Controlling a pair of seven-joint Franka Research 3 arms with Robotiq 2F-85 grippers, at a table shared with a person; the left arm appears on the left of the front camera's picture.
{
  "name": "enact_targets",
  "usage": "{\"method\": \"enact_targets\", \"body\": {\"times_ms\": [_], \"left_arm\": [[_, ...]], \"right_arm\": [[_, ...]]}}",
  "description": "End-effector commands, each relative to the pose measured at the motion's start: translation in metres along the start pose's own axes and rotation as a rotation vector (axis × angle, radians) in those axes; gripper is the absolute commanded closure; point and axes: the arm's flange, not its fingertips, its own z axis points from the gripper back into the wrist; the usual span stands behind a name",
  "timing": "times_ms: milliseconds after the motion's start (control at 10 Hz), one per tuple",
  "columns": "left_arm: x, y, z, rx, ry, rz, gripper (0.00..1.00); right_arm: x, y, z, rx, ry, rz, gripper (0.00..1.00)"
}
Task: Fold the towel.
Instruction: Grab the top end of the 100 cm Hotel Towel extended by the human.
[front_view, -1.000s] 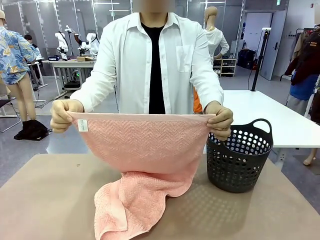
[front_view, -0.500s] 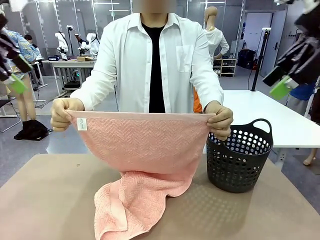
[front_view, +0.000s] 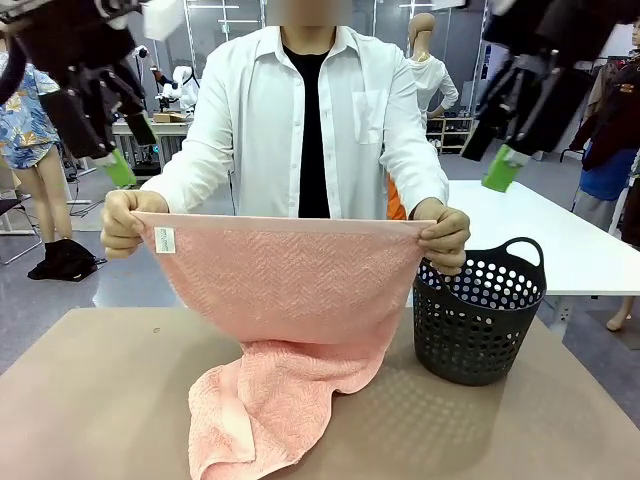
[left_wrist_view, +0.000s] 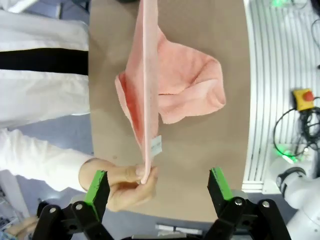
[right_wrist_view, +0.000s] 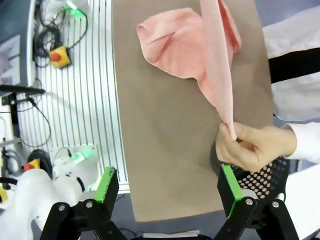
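Towel: the towel (front_view: 290, 290) is hanging stretched from the person's hands below both claws, one top corner under each, with its tail trailing on the table (front_view: 100, 400).
Claws: the left claw (left_wrist_view: 157, 179) and right claw (right_wrist_view: 168, 177) are gaping fully, holding nothing.
Risk: closing now may be nipping the person's hand (left_wrist_view: 125, 182), which is sitting beyond the left claw's fingertips.
Change: both claws are moving inward, sitting nearer the corners than half a second ago.

We can read no text anywhere. The towel (front_view: 290, 290) carries a small white label (front_view: 164, 239); its print is too small for us.

The salmon-pink terry-cloth towel (front_view: 285, 290) shows a rough herringbone weave with a smoother edge band; the dark perforated plastic basket (front_view: 470, 345) looks matt, as does the smooth brown tabletop (front_view: 90, 400).
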Motion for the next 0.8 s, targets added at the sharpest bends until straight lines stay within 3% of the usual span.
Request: {"method": "enact_targets", "body": {"times_ms": [0, 700], "left_arm": [[0.004, 0.009, 0.004, 0.002, 0.076, 0.009, 0.00], [0.006, 0.013, -0.034, -0.002, 0.132, 0.064, 0.00]], "right_arm": [[0.025, -0.006, -0.008, 0.020, 0.090, 0.017, 0.00], [0.079, -0.036, -0.061, -0.085, 0.252, -0.006, 0.00]]}}
